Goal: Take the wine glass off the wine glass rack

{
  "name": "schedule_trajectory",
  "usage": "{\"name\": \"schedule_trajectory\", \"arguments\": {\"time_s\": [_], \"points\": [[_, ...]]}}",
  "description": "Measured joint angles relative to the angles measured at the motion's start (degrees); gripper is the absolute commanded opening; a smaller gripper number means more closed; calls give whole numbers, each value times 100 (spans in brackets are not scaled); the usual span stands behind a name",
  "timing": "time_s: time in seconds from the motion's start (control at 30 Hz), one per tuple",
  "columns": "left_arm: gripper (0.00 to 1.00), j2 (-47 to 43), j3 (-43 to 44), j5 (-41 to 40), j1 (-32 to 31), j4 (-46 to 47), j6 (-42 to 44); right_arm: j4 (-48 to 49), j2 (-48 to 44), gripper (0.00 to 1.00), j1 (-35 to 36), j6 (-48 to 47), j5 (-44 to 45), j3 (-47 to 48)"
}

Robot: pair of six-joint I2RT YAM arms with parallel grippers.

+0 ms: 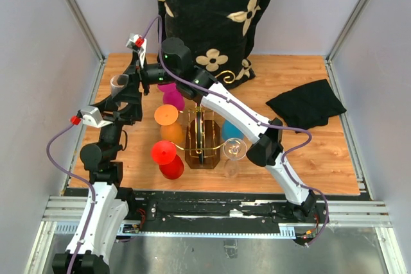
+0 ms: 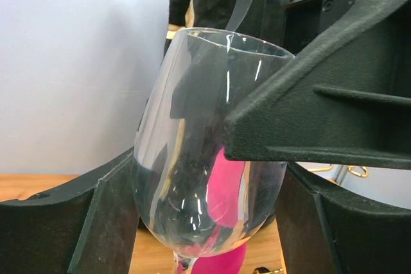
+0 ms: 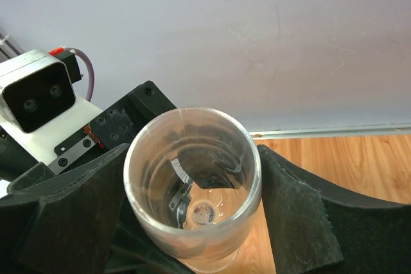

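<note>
A clear wine glass (image 1: 119, 83) is held upright at the far left of the table, away from the gold wire wine glass rack (image 1: 202, 134) on its dark brown base. My left gripper (image 1: 124, 99) is shut on the glass bowl (image 2: 192, 158). Its fingers (image 2: 64, 222) press both sides of the bowl. My right gripper (image 1: 130, 72) reaches across from the right and is closing on the same glass near the rim (image 3: 192, 190). One of its fingers (image 2: 321, 113) crosses in front in the left wrist view.
Around the rack are a pink glass (image 1: 172, 95), an orange one (image 1: 166, 115), a red one (image 1: 164, 154), a blue one (image 1: 231, 130) and a clear one (image 1: 234, 151). A black cloth (image 1: 307, 102) lies at the right. Black floral fabric (image 1: 212, 11) hangs at the back.
</note>
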Motion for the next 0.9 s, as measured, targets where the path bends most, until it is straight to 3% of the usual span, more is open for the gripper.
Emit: {"name": "schedule_trajectory", "arguments": {"time_s": [0.2,0.37,0.57,0.9], "points": [[2,-37,0,24,-20,37,-22,52,15,52,2,22,-4,2],[9,-42,0,24,-39,33,-24,57,15,44,2,20,-2,0],[39,-44,0,2,-44,20,-46,101,11,42,0,28,0,-37],[75,-46,214,-79,-83,-400,-2,221,-9,42,-76,131,59,-94]]}}
